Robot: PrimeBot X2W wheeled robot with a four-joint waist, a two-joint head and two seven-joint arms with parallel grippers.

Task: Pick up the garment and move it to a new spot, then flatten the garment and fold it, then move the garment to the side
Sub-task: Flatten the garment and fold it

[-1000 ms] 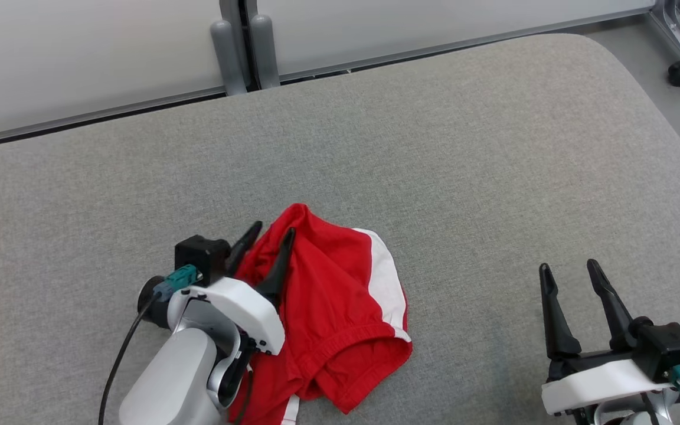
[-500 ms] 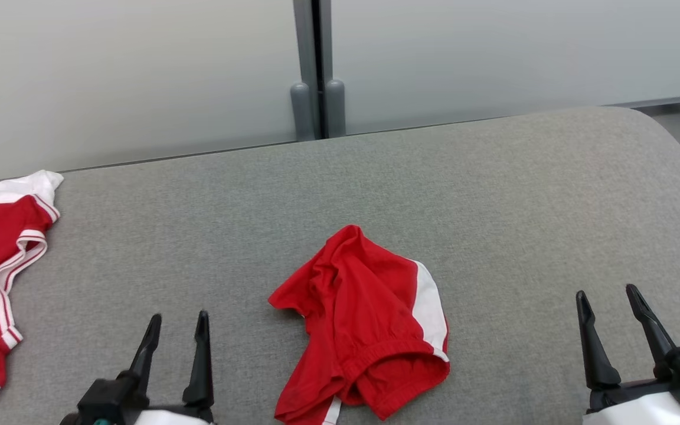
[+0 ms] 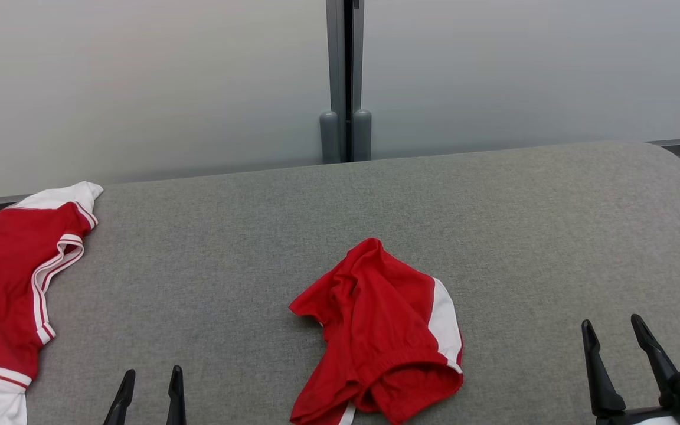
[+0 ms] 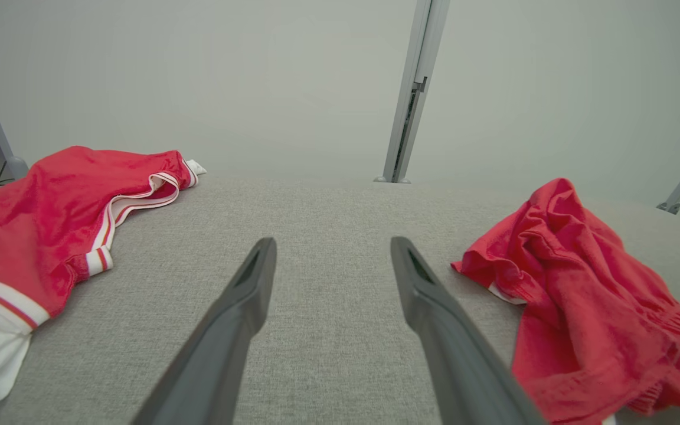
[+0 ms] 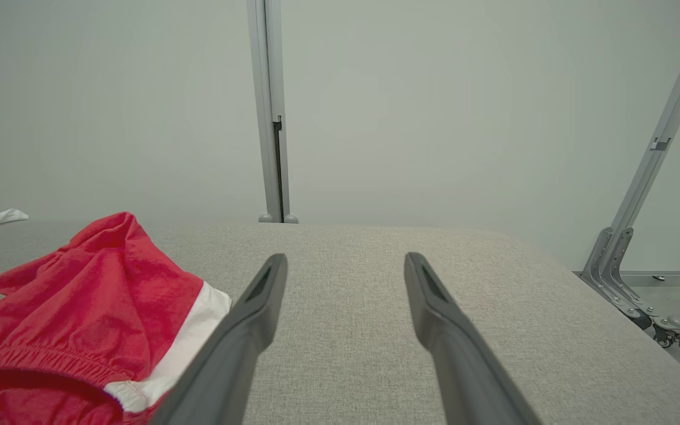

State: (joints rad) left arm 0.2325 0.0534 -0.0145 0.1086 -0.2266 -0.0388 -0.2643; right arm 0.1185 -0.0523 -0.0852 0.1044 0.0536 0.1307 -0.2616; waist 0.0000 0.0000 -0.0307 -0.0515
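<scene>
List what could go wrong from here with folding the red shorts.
1. The crumpled shorts lie bunched in layers; a pinch may catch several folds, so they might not spread flat.
2. The other red garment lies to the left of the left tool and looks alike; the tool may go for the wrong one.

Two red-and-white garments lie on one grey desk [image 3: 228, 236]: a crumpled garment [image 3: 381, 330] and a spread garment [image 3: 3, 277]. Two grippers show: left gripper [image 3: 151, 373], right gripper [image 3: 610, 321].
</scene>
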